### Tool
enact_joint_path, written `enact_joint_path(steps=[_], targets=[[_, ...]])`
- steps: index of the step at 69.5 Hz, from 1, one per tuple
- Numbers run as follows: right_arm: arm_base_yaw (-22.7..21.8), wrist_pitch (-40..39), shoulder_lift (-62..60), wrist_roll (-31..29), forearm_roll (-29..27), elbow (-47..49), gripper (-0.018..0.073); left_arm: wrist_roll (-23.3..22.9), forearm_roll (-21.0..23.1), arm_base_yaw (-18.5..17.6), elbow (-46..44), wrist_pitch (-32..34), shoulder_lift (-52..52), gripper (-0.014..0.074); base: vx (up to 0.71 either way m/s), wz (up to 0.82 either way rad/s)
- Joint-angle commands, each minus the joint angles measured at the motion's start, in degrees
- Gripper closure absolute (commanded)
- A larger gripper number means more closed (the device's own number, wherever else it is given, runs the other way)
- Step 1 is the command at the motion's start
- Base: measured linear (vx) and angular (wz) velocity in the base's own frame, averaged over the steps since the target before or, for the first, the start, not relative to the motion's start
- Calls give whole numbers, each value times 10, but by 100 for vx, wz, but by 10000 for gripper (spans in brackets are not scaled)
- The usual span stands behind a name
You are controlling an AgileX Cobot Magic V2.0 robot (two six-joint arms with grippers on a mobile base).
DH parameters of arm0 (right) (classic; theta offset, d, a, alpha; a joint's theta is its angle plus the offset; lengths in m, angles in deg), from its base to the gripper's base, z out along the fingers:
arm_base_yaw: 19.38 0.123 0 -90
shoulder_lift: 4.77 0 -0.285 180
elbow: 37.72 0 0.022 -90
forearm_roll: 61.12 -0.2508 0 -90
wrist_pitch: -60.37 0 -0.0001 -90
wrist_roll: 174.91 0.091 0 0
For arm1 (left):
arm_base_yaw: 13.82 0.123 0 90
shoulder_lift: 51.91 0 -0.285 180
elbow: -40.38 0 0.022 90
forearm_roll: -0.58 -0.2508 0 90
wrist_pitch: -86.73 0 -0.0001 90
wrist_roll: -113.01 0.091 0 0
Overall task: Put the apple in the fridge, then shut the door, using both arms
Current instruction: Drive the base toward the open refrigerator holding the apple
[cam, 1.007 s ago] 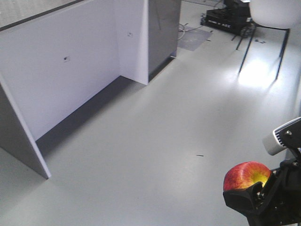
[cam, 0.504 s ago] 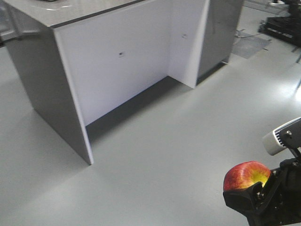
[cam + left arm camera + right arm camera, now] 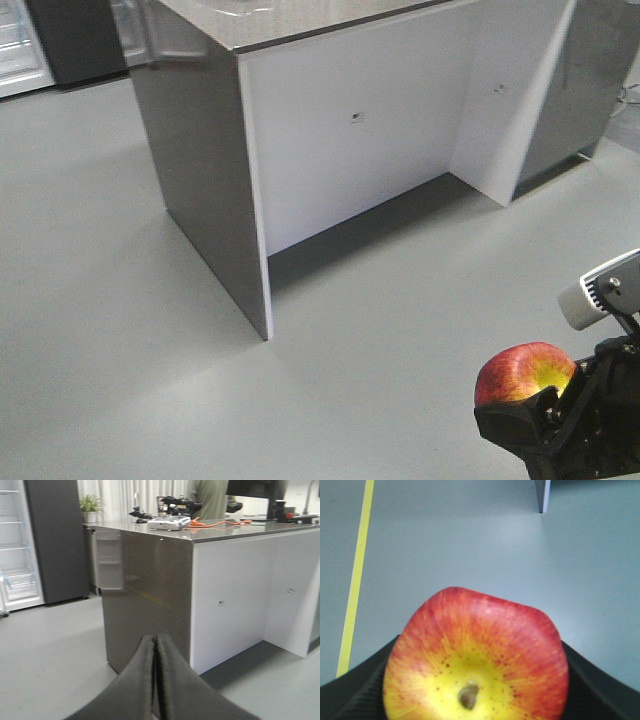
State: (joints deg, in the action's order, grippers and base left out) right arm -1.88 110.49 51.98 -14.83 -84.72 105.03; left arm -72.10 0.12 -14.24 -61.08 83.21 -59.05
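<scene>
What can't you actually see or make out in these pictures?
- Fridge: left wrist view, cut off by the left edge.
- Apple underside: front view, hidden by the right gripper holding it.
- Person behind the counter: left wrist view, head cut off by the top edge.

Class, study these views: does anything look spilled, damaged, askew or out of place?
Nothing stands out. The glossy red-and-yellow apple sits whole in the right gripper, and the grey floor shows no spill.
</scene>
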Motion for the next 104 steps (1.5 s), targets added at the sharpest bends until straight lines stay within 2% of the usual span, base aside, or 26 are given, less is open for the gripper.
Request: enact_joint_path(steps=[1, 104], targets=[[0, -27, -6, -5, -13, 15, 169, -4, 5, -4, 8, 43, 8, 603, 4, 32], [0, -27, -6, -6, -13, 15, 169, -4, 5, -4, 8, 43, 8, 603, 6, 34]])
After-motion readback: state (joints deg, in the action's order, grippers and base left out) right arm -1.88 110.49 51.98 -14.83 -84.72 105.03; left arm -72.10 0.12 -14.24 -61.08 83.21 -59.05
